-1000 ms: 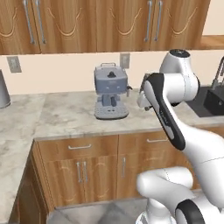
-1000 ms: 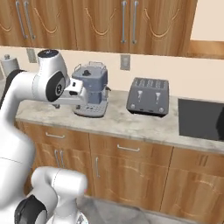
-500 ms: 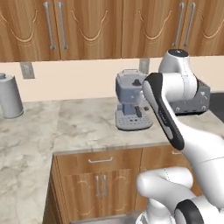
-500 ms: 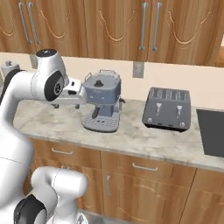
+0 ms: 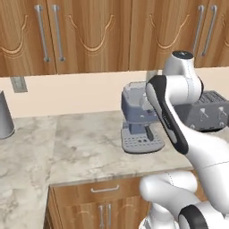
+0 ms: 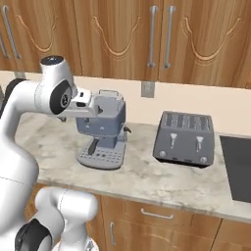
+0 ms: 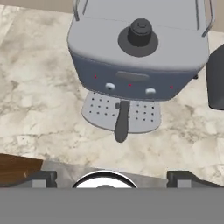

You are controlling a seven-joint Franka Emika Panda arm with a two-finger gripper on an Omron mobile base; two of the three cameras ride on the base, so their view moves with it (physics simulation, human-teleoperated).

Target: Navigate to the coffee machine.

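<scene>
The coffee machine (image 5: 135,120) is a small blue-grey espresso machine standing on the marble counter against the back wall. Its dark portafilter handle points forward over the grated drip tray (image 6: 100,158). The hand view looks down on the coffee machine (image 7: 139,52) from above and in front. My gripper (image 7: 114,178) is open and holds nothing, its dark fingertips (image 7: 43,177) spread wide. In the right base view the gripper (image 6: 96,109) hovers at the machine's upper front left, close to its body.
A dark grey four-slot toaster (image 6: 185,138) stands right of the machine, with a black cooktop (image 6: 238,166) beyond it. A grey canister (image 5: 4,117) sits at the far left. Wooden cabinets hang above and drawers (image 5: 103,190) line the counter front.
The whole scene has shifted and grown as the base drove. The coffee machine now looks larger and nearer in both base views. The arm keeps the same pose.
</scene>
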